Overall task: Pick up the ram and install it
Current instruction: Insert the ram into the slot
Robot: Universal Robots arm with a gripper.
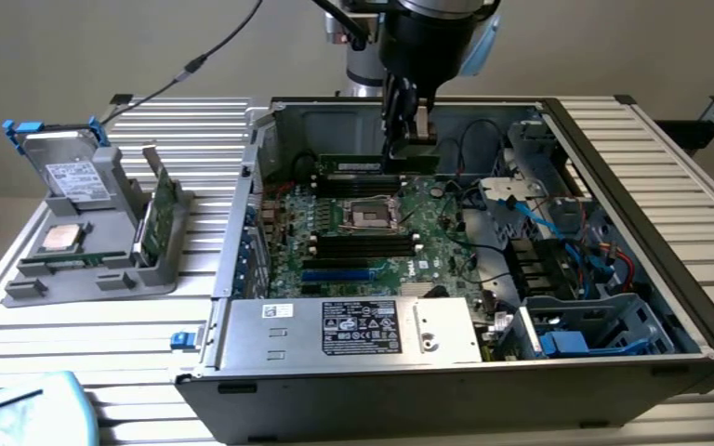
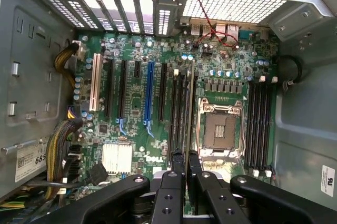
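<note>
Claw (image 1: pixel 407 147) grips the ram (image 1: pixel 354 165) narrowly, long edge down, just above black slots (image 1: pixel 354 187), probably aligning it for seating.

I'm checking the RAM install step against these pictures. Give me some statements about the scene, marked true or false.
1. The pincer grips the ram. True.
2. The ram lies on the holder outside the case. False: it is inside the case, above the motherboard.
3. A cooler covers the socket. False: the socket is bare.
4. A green card stands in the grey holder at the exterior view's left. True.
</note>
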